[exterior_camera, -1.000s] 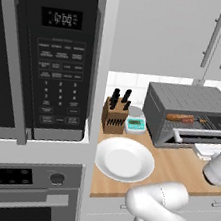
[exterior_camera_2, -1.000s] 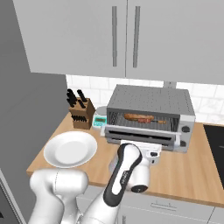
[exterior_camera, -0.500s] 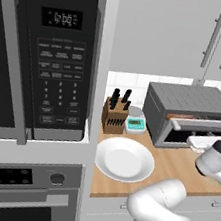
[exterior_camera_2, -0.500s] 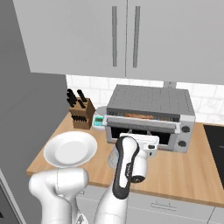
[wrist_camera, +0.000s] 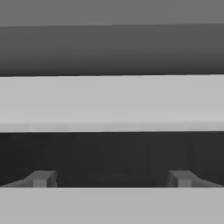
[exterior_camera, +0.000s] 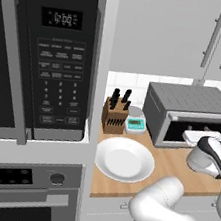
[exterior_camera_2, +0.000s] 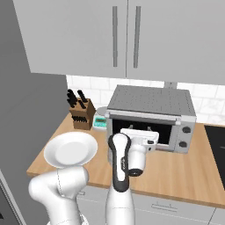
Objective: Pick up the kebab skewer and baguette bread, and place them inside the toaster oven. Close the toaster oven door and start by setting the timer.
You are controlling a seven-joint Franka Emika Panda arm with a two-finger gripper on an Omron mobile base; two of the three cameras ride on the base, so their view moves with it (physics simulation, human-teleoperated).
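On the wooden counter, your landmark is the toaster oven, a ribbed grey box with two round dials on the panel at its right end. Your gripper sits right up against the oven's front, with the white hand pressed close to the toaster oven door; the fingertips stand wide apart and hold nothing. Through the hand camera you look at a pale bar across dark glass. You cannot make out the skewer or the baguette behind the hand. Left of the oven stands a small scale, then a knife block; a white plate lies in front of those, well apart from the oven
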